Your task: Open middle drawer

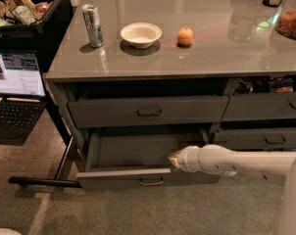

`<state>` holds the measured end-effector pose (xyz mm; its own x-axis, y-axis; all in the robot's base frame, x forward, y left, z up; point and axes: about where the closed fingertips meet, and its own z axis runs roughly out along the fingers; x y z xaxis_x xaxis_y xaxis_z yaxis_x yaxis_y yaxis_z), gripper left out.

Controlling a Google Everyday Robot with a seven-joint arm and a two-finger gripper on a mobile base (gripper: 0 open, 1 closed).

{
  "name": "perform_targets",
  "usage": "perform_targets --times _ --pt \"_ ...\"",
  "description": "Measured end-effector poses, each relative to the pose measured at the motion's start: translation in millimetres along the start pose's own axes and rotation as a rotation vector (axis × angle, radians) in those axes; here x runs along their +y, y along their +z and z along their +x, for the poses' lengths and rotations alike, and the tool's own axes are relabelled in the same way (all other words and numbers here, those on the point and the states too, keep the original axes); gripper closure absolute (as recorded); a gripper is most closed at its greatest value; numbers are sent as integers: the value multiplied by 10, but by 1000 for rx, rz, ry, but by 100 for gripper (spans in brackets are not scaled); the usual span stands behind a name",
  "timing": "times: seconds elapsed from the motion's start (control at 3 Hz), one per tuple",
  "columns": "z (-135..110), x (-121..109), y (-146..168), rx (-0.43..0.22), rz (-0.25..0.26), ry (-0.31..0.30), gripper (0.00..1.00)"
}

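Nearest, the hand sits at the top edge of the middle drawer front, right of centre & above its loop handle; can't tell if it's clenched or released. The middle drawer stands well out of the cabinet w/ bare grey interior showing, below the shut upper drawer, so the pull step looks about done. Next move prob. calls for backing the arm off w/o nudging the front in. Farther back, a can, bowl & orange fruit stand on the tabletop.
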<state>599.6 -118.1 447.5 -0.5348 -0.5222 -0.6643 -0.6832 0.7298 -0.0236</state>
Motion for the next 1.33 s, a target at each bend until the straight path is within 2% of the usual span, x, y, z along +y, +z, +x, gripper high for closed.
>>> perform_targets --times 0.33,0.67,1.0,1.33 --pt "-123 -93 -12 -129 60 7 100" --pt "-204 -160 -45 -202 91 9 100" --pt "-252 -230 29 -192 83 1 100" --pt "-231 -269 163 -120 78 -23 100"
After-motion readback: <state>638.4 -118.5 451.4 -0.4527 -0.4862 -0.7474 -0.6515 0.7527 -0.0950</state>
